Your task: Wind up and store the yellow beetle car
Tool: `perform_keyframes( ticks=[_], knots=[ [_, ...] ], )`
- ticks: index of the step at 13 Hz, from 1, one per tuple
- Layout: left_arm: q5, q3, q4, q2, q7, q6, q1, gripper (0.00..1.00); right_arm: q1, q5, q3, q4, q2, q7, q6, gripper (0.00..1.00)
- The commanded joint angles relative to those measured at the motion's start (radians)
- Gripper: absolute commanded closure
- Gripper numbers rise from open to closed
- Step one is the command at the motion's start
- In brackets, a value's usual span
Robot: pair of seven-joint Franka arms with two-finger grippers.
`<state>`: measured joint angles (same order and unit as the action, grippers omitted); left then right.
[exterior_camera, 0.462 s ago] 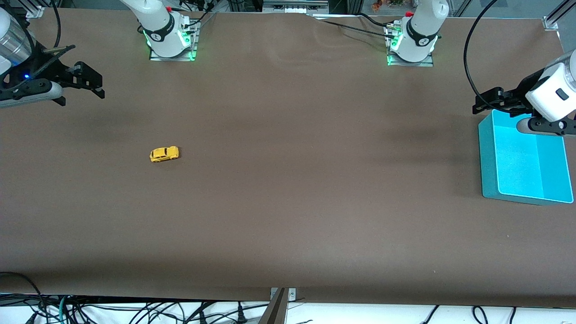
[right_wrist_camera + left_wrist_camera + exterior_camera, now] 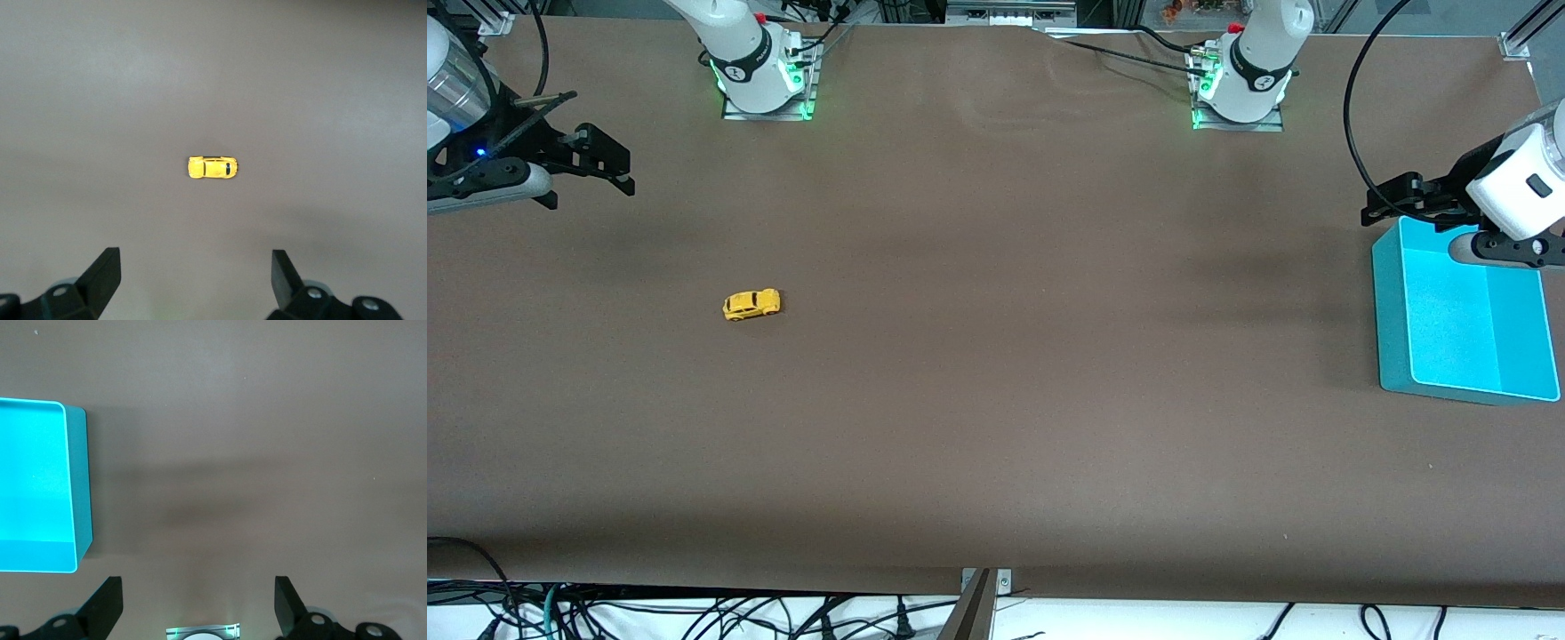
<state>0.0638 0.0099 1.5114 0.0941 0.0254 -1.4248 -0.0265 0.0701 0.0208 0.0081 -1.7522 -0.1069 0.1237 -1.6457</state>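
Note:
The yellow beetle car (image 2: pixel 751 304) stands on its wheels on the brown table, toward the right arm's end. It also shows in the right wrist view (image 2: pixel 212 167), well ahead of the open fingers. My right gripper (image 2: pixel 591 189) is open and empty, up in the air over the table edge at the right arm's end, apart from the car; it shows in its own wrist view (image 2: pixel 193 267). My left gripper (image 2: pixel 1398 213) is open and empty over the table beside the bin's corner; it shows in its own wrist view (image 2: pixel 199 593).
An empty turquoise bin (image 2: pixel 1389 320) stands at the left arm's end of the table; its wall shows in the left wrist view (image 2: pixel 79 487). The two arm bases (image 2: pixel 765 84) (image 2: pixel 1240 89) stand along the edge farthest from the front camera. Cables hang below the near edge.

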Motion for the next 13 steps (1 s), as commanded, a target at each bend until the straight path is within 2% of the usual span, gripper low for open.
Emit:
perform_keyframes(
  ticks=[1, 13],
  knots=[
    [-0.018, -0.005, -0.025, 0.01, 0.022, 0.004, 0.007, 0.0, -0.001, -0.018, 0.004, 0.017, 0.003, -0.013, 0.023, 0.0],
    [-0.018, -0.005, -0.025, 0.01, 0.022, 0.004, 0.007, 0.0, -0.001, -0.024, 0.004, -0.026, -0.004, -0.007, 0.024, 0.0]
  ],
)
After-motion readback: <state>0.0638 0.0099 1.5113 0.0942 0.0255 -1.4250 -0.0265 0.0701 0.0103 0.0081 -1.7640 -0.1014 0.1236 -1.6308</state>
